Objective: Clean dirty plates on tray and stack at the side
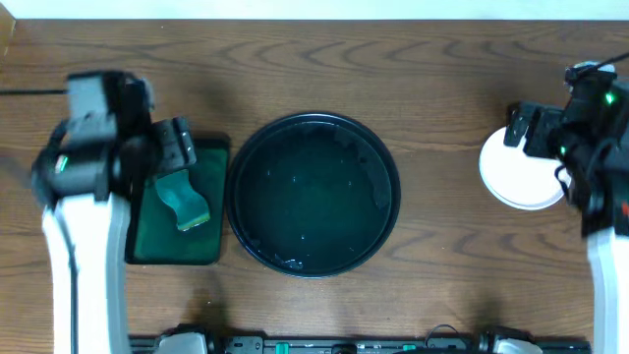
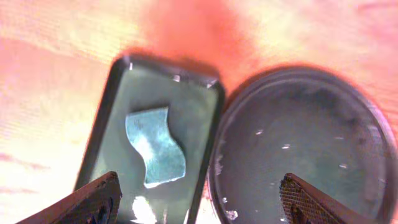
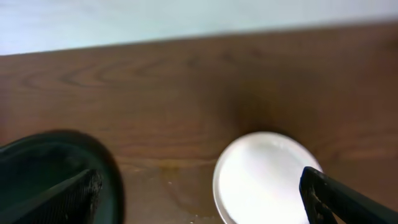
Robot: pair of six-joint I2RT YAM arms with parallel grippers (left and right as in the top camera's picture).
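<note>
The big round black tray (image 1: 313,194) sits mid-table with no plate on it, only small pale specks; it also shows in the left wrist view (image 2: 305,143) and at the left of the right wrist view (image 3: 56,168). The white plates (image 1: 519,172) lie stacked on the table at the right, plain white on top, and show in the right wrist view (image 3: 267,177). My right gripper (image 1: 539,130) is open and empty above the stack's far side (image 3: 199,202). My left gripper (image 1: 177,146) is open and empty above the green tray (image 2: 196,208).
A dark-green rectangular tray (image 1: 147,241) lies left of the black tray and holds a teal sponge (image 1: 185,200), also in the left wrist view (image 2: 155,146). The table's far edge runs along the top.
</note>
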